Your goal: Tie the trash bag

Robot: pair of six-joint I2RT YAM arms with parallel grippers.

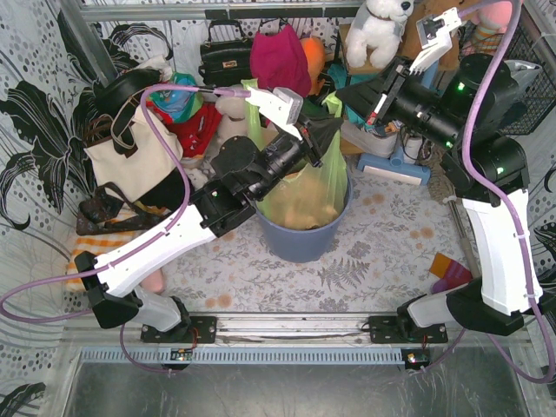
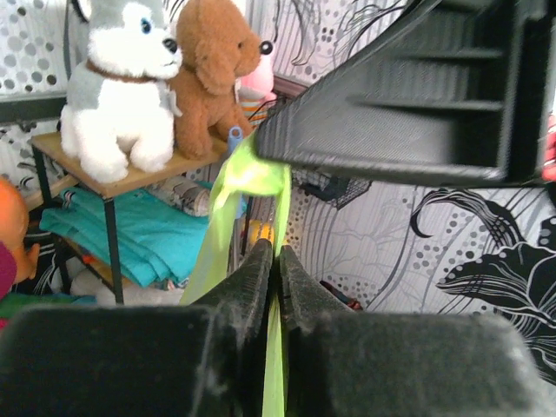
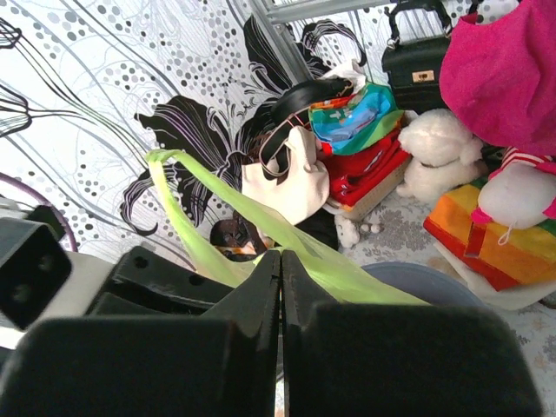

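The trash bag, thin lime-green plastic with brown scraps showing through, sits in the blue-grey round bin at the table's middle. Two bag ears are pulled up above the bin. My left gripper is shut on one green ear; the strip runs between its jaws in the left wrist view. My right gripper is just above and right of it. Its jaws are shut with a stretched green strip at their tips. The two grippers are almost touching.
A white tote bag with black straps stands at the left. Bags, a pink cloth and plush toys crowd the back wall. A blue brush-like tool lies right of the bin. An orange and purple object is near my right arm's base.
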